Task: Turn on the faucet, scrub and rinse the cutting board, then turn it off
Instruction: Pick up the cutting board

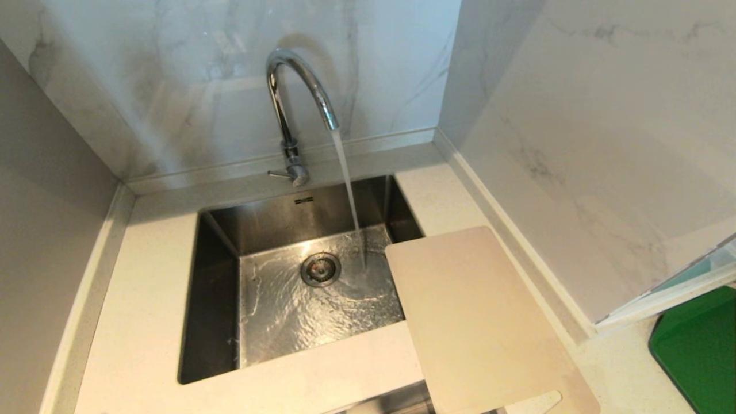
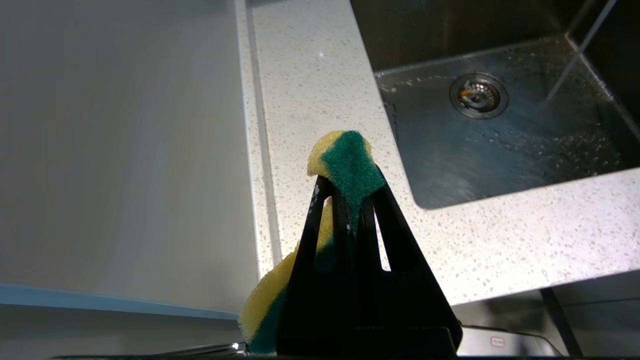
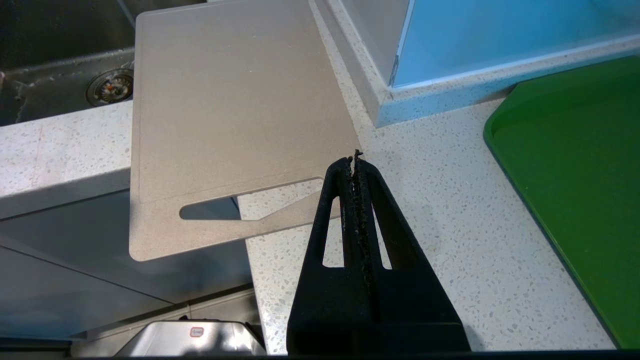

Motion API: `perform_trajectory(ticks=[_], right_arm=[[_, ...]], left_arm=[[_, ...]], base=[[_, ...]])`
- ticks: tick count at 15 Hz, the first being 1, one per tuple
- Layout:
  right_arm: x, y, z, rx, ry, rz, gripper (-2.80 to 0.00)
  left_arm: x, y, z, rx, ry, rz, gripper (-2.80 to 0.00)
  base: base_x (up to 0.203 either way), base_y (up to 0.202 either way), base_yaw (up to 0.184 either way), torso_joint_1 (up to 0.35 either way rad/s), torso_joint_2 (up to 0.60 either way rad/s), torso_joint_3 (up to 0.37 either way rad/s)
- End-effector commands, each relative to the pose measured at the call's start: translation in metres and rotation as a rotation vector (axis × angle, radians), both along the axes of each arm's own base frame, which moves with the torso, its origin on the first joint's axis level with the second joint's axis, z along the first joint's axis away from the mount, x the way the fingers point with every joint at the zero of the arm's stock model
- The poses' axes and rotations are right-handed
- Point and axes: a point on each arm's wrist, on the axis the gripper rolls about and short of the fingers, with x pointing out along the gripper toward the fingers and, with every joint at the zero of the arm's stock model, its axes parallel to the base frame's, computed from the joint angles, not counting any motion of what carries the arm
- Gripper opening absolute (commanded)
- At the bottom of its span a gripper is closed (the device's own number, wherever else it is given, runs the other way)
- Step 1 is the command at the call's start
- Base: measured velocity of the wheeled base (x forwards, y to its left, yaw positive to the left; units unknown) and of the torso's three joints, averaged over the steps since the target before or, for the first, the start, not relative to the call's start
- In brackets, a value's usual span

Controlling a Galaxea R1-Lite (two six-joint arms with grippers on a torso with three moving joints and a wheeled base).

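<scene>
The chrome gooseneck faucet [image 1: 290, 109] stands behind the steel sink [image 1: 218, 253], and water streams from its spout onto the sink floor beside the drain [image 1: 320, 269]. The pale beige cutting board [image 1: 483, 322] [image 3: 230, 110] lies flat on the counter to the right, one corner over the sink and its handle end past the counter's front edge. My left gripper [image 2: 350, 185] is shut on a yellow and green sponge [image 2: 345, 160], above the counter left of the sink. My right gripper [image 3: 355, 162] is shut and empty, well above the counter. Neither arm shows in the head view.
Marble walls enclose the counter at the back and right, and a plain wall on the left. A dark green mat [image 1: 698, 351] [image 3: 580, 175] lies on the counter at the far right. The faucet's thin lever [image 1: 280, 173] points left at its base.
</scene>
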Motion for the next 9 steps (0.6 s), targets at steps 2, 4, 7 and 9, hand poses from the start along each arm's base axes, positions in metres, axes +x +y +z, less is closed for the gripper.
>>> perform_trajectory(ticks=[2, 4, 7, 9], right_arm=[[0.0, 0.0, 0.0, 0.0, -0.001, 0.0, -2.8], [0.0, 0.0, 0.0, 0.0, -0.001, 0.0, -2.8], [0.0, 0.0, 0.0, 0.0, -0.001, 0.0, -2.8], [0.0, 0.0, 0.0, 0.0, -0.001, 0.0, -2.8]], left_arm=[[-0.004, 0.001, -0.009, 0.008, 0.01, -0.056, -2.8], [-0.015, 0.002, -0.024, 0.042, -0.023, -0.041, -2.8], [-0.022, 0.003, -0.039, 0.129, -0.121, -0.018, -2.8], [-0.018, 0.001, -0.044, 0.155, -0.163, -0.094, -2.8]], base=[[0.0, 0.0, 0.0, 0.0, 0.0, 0.0], [0.0, 0.0, 0.0, 0.0, 0.0, 0.0], [0.0, 0.0, 0.0, 0.0, 0.0, 0.0], [0.0, 0.0, 0.0, 0.0, 0.0, 0.0]])
